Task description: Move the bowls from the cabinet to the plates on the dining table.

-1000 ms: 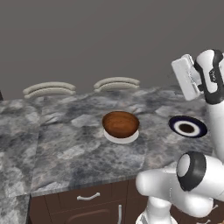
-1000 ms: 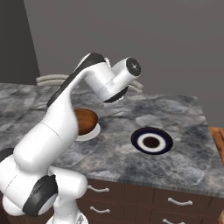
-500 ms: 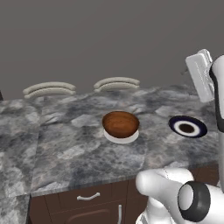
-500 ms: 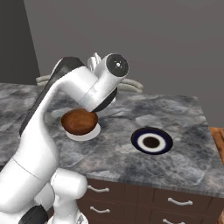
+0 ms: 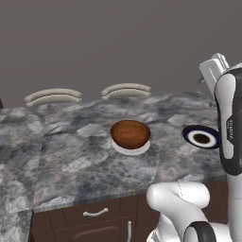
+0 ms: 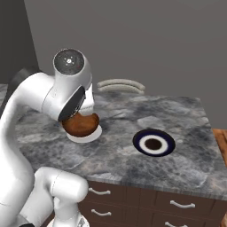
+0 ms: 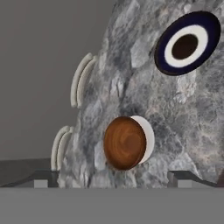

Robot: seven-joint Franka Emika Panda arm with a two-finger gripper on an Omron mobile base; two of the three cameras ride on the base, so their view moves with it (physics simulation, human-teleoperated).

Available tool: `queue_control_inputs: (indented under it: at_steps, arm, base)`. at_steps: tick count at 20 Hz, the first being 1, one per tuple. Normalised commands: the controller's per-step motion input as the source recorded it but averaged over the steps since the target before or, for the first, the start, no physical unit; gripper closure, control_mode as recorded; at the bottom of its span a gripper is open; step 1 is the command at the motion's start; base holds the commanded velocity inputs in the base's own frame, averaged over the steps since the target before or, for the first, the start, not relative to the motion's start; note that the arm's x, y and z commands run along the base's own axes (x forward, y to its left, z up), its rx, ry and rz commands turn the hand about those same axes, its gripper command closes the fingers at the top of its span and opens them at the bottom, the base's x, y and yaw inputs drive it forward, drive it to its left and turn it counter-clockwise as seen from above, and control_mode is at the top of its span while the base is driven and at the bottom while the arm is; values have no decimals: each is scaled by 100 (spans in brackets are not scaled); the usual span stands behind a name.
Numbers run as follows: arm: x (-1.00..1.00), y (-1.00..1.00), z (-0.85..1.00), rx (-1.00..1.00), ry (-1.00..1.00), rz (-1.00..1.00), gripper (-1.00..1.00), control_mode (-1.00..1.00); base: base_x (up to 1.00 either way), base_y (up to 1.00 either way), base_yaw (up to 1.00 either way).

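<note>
Showing bowl (image 7: 125, 142) on white plate (image 7: 148, 136), gripper (image 7: 113, 177) open

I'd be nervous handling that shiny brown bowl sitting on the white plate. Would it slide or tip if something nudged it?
The bowl looks rigid, probably wood, so it should keep its shape. Its glossy finish suggests it could slip on the white plate under a sideways push. It sits wide and low, so tipping seems unlikely; sliding off-centre seems the likelier risk.

Soft, even rendered light, faint shadow under the bowl (image 5: 130, 133), no glare on the dining table (image 5: 71, 156), everything slightly soft and low-resolution.
</note>
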Motion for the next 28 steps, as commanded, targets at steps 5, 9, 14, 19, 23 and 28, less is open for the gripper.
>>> queue_control_inputs:
  at_steps: [5,9,14,19,23,28]
  arm:
    - [-37,30,12,-16,0,-13,-100,-100]
    - [-27,4,12,-5,-3,-5,-100,100]
    - [0,0,0,0,0,0,-100,100]
    - [0,0,0,0,0,0,-100,100]
    - [0,0,0,0,0,0,-100,100]
    - [0,0,0,0,0,0,-100,100]
  base:
    - [0,0,0]
    - [-27,0,-6]
    - [-62,-23,-19]
    - [-48,-67,-15]
    - [-88,-29,-11]
    - [-24,2,-43]
